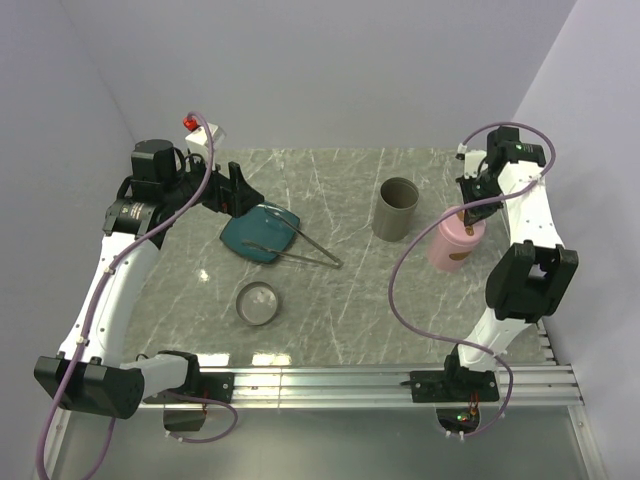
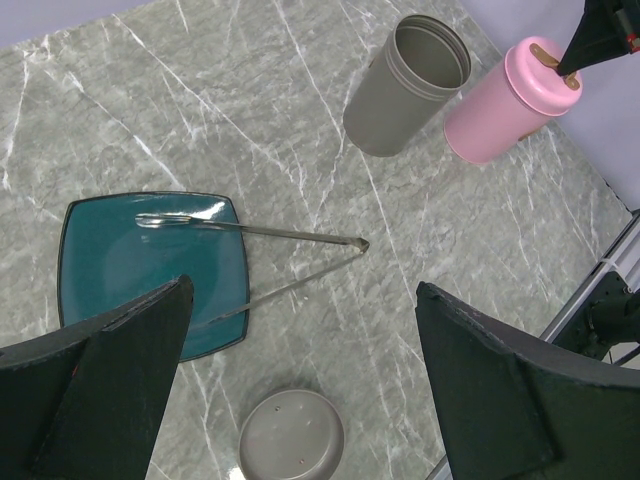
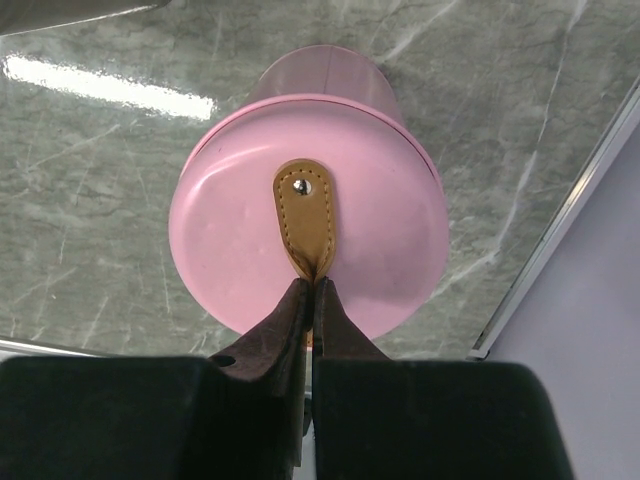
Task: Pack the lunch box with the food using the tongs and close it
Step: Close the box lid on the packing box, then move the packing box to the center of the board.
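Top external view: both arms over the marble table, tongs lying left of centre.
The tongs (image 2: 290, 234) lie unheld, tips on the teal plate (image 2: 120, 270), hinge on the table right of it. The left gripper (image 1: 238, 198) hangs above the plate at upper left, jaws wide and empty. At right, the right gripper (image 3: 312, 287) is pinched tight on the tan strap (image 3: 305, 215) atop the pink container (image 1: 450, 250). A grey cup (image 1: 397, 208) stands beside it; a grey lid (image 1: 257, 303) lies lower centre.

Bright, sharp frames; glare streak on table (image 3: 100, 85)
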`<state>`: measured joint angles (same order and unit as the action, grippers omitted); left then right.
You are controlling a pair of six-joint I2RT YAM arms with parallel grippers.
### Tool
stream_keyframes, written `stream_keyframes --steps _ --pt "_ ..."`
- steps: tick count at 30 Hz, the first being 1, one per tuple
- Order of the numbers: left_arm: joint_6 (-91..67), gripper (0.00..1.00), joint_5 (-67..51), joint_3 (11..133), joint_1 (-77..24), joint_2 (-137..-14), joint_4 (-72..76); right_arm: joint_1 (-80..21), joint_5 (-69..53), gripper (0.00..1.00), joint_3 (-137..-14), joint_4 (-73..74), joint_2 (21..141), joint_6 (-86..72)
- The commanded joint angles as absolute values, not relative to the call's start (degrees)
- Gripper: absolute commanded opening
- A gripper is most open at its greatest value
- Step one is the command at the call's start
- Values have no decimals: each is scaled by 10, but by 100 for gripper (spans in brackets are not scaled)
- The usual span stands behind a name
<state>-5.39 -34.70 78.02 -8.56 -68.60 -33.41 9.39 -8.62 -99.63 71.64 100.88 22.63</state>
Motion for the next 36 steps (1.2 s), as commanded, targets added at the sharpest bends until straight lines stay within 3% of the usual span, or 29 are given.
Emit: stream_keyframes --steps 1,24,36 --pt "-56 99 -360 774 -83 -673 -312 96 -91 0 -968 715 996 234" --pt "-72 99 -371 784 -73 -686 -312 79 -266 0 -891 826 959 415" --pt "-81 99 -366 780 -63 -679 -316 -100 -279 0 -784 776 882 432"
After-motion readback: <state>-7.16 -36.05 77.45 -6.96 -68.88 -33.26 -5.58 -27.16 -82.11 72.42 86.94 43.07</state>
